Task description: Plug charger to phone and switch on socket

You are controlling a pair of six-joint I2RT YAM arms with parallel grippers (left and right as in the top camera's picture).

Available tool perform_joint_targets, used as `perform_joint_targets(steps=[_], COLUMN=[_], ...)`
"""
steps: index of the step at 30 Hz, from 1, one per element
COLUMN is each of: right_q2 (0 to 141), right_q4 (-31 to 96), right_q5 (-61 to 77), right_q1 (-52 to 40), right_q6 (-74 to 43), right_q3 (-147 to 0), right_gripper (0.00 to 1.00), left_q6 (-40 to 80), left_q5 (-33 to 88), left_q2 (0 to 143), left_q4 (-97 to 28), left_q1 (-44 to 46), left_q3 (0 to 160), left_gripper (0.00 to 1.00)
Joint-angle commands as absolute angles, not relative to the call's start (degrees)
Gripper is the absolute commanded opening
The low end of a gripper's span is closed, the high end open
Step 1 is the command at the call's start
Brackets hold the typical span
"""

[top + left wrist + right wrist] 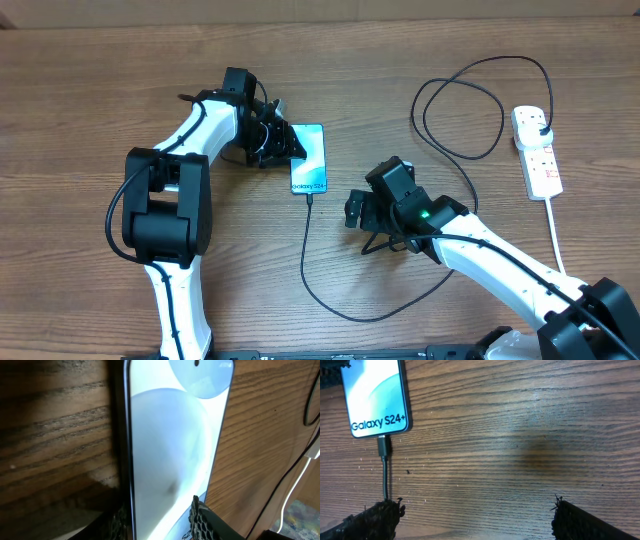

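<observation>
The phone (310, 160) lies flat on the table with its blue-cyan screen lit. My left gripper (289, 150) reaches in from the left. In the left wrist view its fingers (201, 519) sit part open at the phone (170, 450), not shut on it. The charger (322, 295) is a black cable, and its connector tip (384, 445) is seated in the phone's (374, 395) lower end. It loops across the table to a black plug (541, 123) in the white socket (540, 160). My right gripper (358, 210) (470, 520) hovers open just right of the cable.
The socket's thick white cord (556, 240) runs down the right side next to my right arm. A wide loop of black cable (460, 105) lies at the back right. A cardboard wall runs along the table's far edge.
</observation>
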State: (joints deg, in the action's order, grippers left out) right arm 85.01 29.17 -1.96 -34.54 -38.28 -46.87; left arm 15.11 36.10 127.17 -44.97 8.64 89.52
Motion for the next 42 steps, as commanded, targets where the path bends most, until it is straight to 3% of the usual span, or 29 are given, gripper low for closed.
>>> perform_joint_targets(steps=[1, 6, 11, 22, 27, 32, 35, 38, 42], right_q2=[84.01, 84.01, 84.01, 84.01, 84.01, 84.01, 84.01, 84.01, 84.01], right_q4=[28.86, 28.84, 28.84, 28.84, 28.84, 28.84, 28.84, 28.84, 28.84], right_q5=[-2.85, -2.85, -2.85, -2.85, -2.85, -2.85, -2.87, -2.85, -2.85], right_q1=[-34.7, -34.7, -34.7, -34.7, -34.7, -34.7, -34.7, -34.7, -34.7], right_q6=[-37.85, -37.85, -37.85, -37.85, -37.85, -37.85, -37.85, -37.85, -37.85], right_q3=[-47.27, -47.27, -47.27, -47.27, -47.27, -47.27, -47.27, -47.27, -47.27], right_gripper=[1.0, 1.0, 1.0, 1.0, 1.0, 1.0, 1.0, 1.0, 1.0], left_q6=[15.46, 15.46, 15.46, 17.39, 18.48, 22.39, 22.76, 22.76, 22.76], left_q5=[29.15, 24.69, 23.68, 20.56, 20.58, 21.02, 20.99, 20.97, 20.97], left_q2=[128.14, 128.14, 128.14, 128.14, 128.14, 128.14, 128.14, 128.14, 128.14], left_q4=[-44.91, -44.91, -44.91, -46.09, -48.1, -49.67, -49.69, -49.67, -49.63], left_q1=[8.38, 8.38, 8.38, 4.69, 0.27, -3.68, -4.6, -4.58, -4.08], left_q3=[89.03, 89.03, 89.03, 89.03, 89.03, 89.03, 89.03, 89.03, 89.03], left_gripper=[0.44, 0.44, 0.49, 0.45, 0.37, 0.38, 0.5, 0.54, 0.77])
